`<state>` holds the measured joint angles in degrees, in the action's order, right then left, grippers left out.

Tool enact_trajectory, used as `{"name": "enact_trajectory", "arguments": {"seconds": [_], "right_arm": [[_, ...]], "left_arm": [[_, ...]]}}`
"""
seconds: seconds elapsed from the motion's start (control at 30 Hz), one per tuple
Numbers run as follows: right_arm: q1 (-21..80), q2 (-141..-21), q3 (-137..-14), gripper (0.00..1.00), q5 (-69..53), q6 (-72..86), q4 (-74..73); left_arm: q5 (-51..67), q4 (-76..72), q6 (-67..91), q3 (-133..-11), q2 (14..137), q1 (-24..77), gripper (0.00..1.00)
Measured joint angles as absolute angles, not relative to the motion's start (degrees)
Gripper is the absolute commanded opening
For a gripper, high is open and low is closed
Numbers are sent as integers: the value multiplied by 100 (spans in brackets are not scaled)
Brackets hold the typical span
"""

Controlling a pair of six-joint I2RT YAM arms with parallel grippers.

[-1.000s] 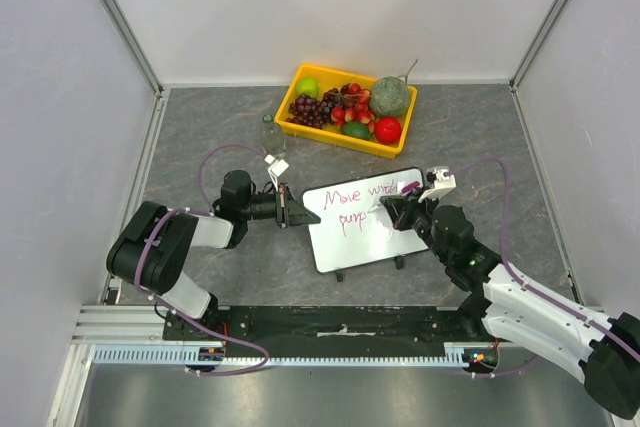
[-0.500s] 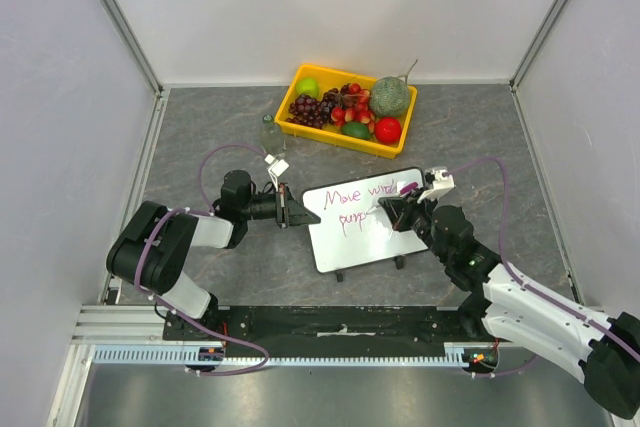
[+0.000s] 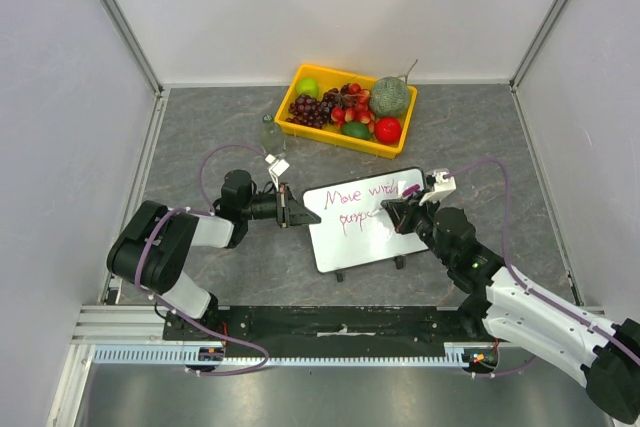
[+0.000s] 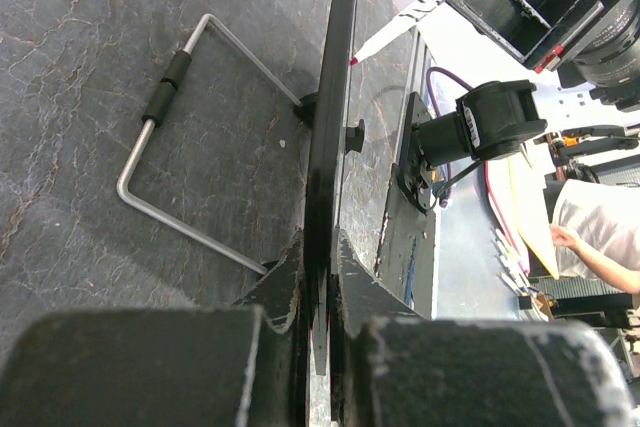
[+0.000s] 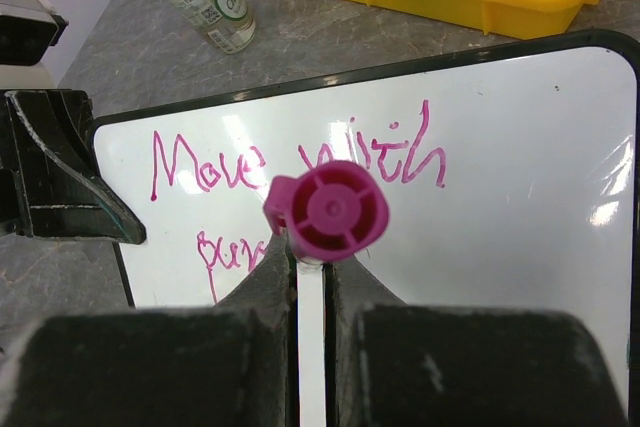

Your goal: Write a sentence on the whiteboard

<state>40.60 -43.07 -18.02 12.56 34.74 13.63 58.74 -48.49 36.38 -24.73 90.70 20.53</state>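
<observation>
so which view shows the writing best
Right wrist: the writing is large, "Move with" legible, though the marker hides part of the second line. Top view shows it small. Left wrist sees only the whiteboard edge-on, no writing.

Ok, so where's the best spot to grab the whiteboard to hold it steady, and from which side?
Probably its left short edge, coming in flat from the left. The whiteboard is thin and sits raised on feet, so jaws fit over and under the rim, clear of the sentence. The left gripper is shut there.
</observation>
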Motion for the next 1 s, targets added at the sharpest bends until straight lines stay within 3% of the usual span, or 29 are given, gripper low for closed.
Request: {"name": "enact_trajectory", "arguments": {"seconds": [1.0], "right_arm": [[4025,-4639,-2051,0,1439,3459,1474]], "left_arm": [[5863,-4834,3638,-2482,9076,2067,2]]}}
